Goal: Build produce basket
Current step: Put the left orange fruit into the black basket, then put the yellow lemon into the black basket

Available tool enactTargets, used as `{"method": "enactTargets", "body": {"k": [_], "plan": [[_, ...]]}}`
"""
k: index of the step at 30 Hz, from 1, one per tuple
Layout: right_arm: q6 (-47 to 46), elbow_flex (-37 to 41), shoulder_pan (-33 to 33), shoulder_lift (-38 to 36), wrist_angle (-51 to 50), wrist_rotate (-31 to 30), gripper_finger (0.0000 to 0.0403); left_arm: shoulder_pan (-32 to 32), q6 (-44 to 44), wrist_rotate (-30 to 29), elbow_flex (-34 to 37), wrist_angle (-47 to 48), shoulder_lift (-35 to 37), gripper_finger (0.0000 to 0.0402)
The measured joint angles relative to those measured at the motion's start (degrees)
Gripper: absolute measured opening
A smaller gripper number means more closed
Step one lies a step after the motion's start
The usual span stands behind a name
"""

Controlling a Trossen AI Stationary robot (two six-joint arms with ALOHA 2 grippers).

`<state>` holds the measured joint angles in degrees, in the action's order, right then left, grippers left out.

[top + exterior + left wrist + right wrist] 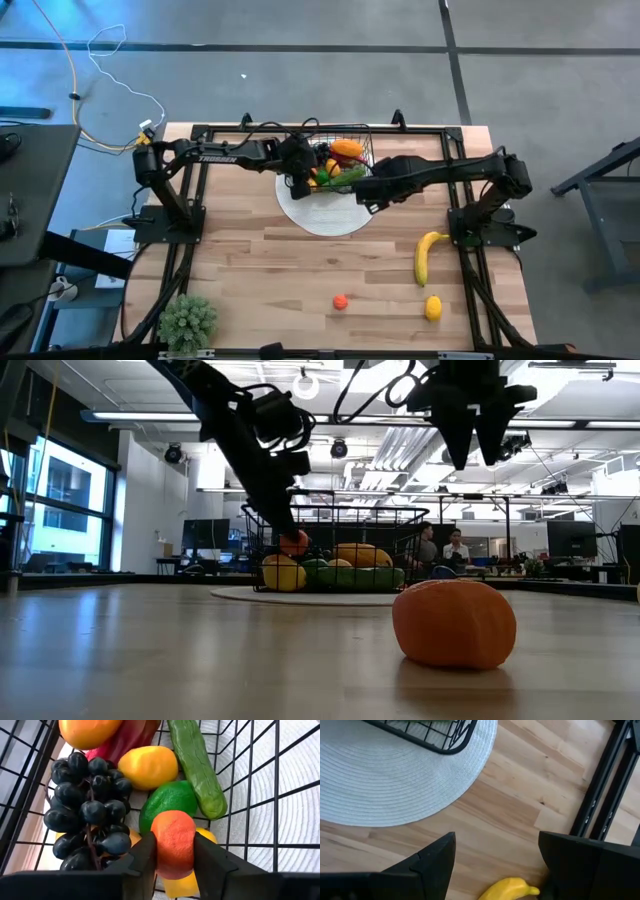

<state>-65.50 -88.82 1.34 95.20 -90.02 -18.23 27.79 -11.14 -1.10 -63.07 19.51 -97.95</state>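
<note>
The black wire basket [345, 165] stands on a round white mat [325, 212] at the table's far middle. In it lie dark grapes [85, 815], a lemon [147, 767], a lime [167, 800], a cucumber [197, 767] and a red chilli [127, 740]. My left gripper [175, 851] reaches down into the basket's left part, shut on an orange-red fruit piece [173, 840]. My right gripper [496, 852] hangs open and high [475, 445] over the table just right of the mat. A banana [429, 256] lies in front of it on the wood. My left gripper pinches the orange-red piece by its two opposite sides [161, 851] between its two fingers [144, 857]. The fingers slant down from above, coming from the table's left. The piece [293, 542] sits inside the basket just over the lime and a yellow fruit; whether it touches them I cannot tell.
A lemon [433, 307] and an orange piece [341, 301] lie on the wood near the table's front edge, the banana to their right rear. A spiky green potted plant [187, 320] stands at the near left corner. Bare wood lies between mat and front edge.
</note>
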Motion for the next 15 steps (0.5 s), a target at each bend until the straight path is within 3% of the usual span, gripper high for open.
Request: {"method": "enactTargets", "body": {"k": [6,15], "plan": [[-5.3,0.0,1.6,0.0,0.0,2.4,0.0266,0.0,0.0,0.0,0.0,0.0,0.2,0.0156],[-20.0,0.0,9.7,0.0,0.0,5.4,0.0266,0.0,0.0,-0.2,0.0,0.3,0.2,0.0224]]}}
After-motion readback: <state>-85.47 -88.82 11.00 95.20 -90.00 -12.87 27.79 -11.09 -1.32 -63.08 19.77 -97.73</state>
